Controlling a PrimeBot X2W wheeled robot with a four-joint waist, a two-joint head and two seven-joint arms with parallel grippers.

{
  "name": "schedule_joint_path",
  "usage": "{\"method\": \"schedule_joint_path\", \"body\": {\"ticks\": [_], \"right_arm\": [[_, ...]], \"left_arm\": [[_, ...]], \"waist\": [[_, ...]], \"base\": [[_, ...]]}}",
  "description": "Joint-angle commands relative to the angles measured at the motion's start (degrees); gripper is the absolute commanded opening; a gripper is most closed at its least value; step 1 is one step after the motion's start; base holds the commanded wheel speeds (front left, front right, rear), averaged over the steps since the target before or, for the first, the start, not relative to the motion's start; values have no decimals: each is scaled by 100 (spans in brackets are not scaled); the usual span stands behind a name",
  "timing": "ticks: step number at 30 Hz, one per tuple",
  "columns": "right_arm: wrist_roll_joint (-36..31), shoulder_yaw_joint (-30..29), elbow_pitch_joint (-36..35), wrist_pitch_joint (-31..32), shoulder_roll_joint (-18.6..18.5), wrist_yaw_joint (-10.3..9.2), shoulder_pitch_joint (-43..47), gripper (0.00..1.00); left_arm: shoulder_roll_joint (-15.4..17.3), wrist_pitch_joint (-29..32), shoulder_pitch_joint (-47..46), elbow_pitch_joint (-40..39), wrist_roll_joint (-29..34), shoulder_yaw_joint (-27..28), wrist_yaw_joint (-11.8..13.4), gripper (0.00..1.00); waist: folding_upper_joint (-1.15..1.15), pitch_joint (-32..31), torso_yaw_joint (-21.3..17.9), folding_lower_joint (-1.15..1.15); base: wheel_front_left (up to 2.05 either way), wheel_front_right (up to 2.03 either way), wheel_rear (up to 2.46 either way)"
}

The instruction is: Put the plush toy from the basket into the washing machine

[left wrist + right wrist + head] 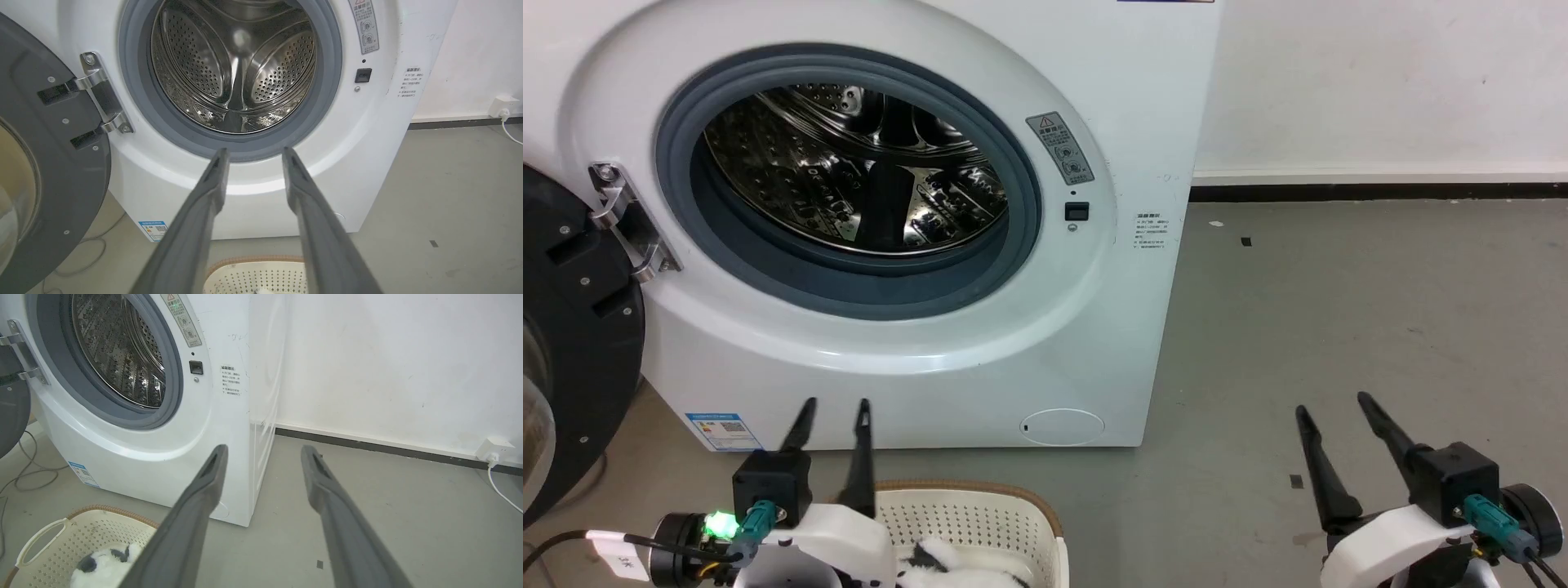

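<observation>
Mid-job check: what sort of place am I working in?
Likely a bare laundry or utility room: a front-loading washing machine with its door open, a laundry basket on the grey floor, and a plain white wall.

The left gripper [836,402] sits at the lower left of the head view, its dark fingers slightly parted, pointing up, holding nothing. The right gripper [1332,403] sits at the lower right, fingers spread wider, likewise empty.
</observation>
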Motion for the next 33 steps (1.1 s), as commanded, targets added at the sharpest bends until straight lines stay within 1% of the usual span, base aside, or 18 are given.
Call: {"method": "schedule_joint_path", "body": {"ticks": [1, 7, 12, 24, 33], "right_arm": [[29, -20, -12, -37, 0, 0, 3, 100], [147, -56, -59, -108, 0, 0, 7, 100], [215, -93, -96, -168, 0, 0, -10, 100], [244, -126, -273, -311, -1, 1, -153, 100], [273, -179, -429, -406, -1, 1, -340, 100]], "left_arm": [[1, -37, -6, 13, -19, -15, 35, 100], [1, -109, -47, 76, -54, -59, 73, 100], [2, -169, -151, 296, -106, -106, 30, 100], [1, -276, -659, 1297, -351, -217, -134, 100], [7, -268, -1078, 1951, -510, -276, -164, 100]], "waist": [[0, 4, 1, 0], [0, 32, 4, 0], [0, 92, 5, 0], [0, 506, -44, 0], [0, 969, -77, 0]], "base": [[0, 0, 0], [0, 0, 0], [0, 0, 0], [0, 0, 0], [0, 0, 0]]}}
